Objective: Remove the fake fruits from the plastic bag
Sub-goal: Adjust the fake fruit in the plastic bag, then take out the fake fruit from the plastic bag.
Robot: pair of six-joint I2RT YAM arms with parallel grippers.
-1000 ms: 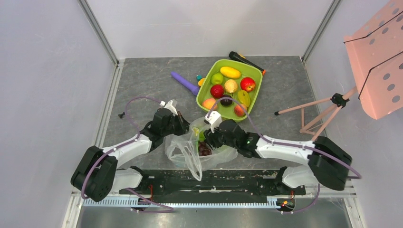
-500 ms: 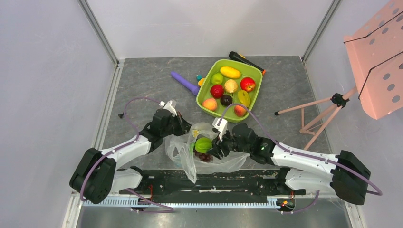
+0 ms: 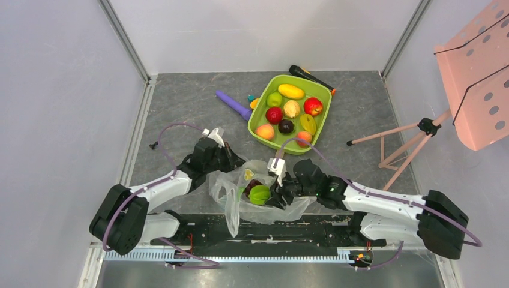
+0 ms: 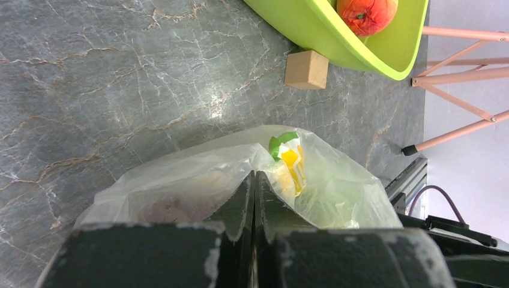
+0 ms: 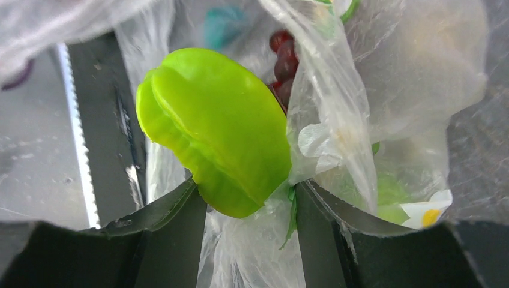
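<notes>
The left gripper [image 4: 254, 180] has its two fingers pressed together on a fold of the plastic bag [image 4: 198, 171], which lies on the grey tabletop [image 4: 90, 78]. Something yellow and green shows through the film. Farther away, a small wooden block [image 4: 307, 69] sits just beside the green tray [image 4: 312, 30], where an orange-red fruit [image 4: 366, 12] lies.

bag [image 3: 225, 189]: clear, colourless | star fruit [image 5: 216, 129]: glossy lime green | grapes [image 5: 283, 66]: dark red | tray [image 3: 324, 95]: lime green | tray fruits [image 3: 291, 91]: yellow, red, green, peach-orange, dark purple | table [image 4: 90, 72]: grey marble pattern, pale veins | block [image 4: 307, 69]: light tan | stick [image 3: 234, 105]: purple | stand [image 3: 477, 78]: pink, dotted with holes
</notes>
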